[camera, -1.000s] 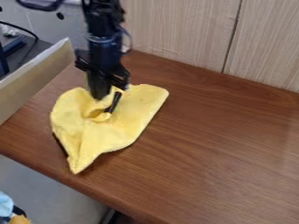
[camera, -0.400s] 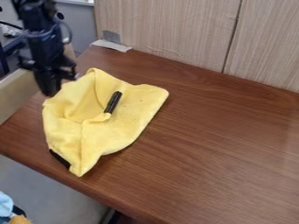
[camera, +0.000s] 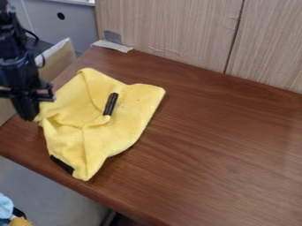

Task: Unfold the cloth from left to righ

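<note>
Robot arm (camera: 10, 62): cut off by the left edge and blurred in outline. Gripper (camera: 29, 115): also blurred, its left side running out of the frame; its lower end obscured the nearby edge of the yellow cloth (camera: 121, 132), and their contact could not be made out. Folds concealed part of the cloth's surface, and the cloth hid the tabletop (camera: 212, 150) beneath it. The table extended beyond the right and bottom edges. Lower left: a light blue object (camera: 5, 206) and an orange-brown object (camera: 21, 221) were truncated by the frame, their identities indeterminable.
</note>
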Controlling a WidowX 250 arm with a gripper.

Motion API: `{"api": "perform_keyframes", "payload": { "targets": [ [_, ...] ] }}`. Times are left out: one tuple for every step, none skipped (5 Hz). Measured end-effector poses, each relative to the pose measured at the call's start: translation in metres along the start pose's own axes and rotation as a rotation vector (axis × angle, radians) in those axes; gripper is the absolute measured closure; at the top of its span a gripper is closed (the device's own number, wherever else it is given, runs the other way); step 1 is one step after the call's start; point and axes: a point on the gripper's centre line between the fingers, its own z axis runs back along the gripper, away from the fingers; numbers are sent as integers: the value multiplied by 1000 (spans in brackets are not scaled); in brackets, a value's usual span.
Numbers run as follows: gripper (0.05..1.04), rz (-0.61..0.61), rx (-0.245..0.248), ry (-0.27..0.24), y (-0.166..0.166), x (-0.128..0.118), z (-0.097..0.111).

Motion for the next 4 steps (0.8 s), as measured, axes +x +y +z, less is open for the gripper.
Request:
{"api": "perform_keyframes", "payload": {
  "targets": [
    [1032,39,-6,39,7,-7,-16],
    [1011,66,-2,32,15,-8,-17],
    [866,63,-5,46,14,-11,-17],
    [613,58,0,47,14,-10,-17]
  ]
}}
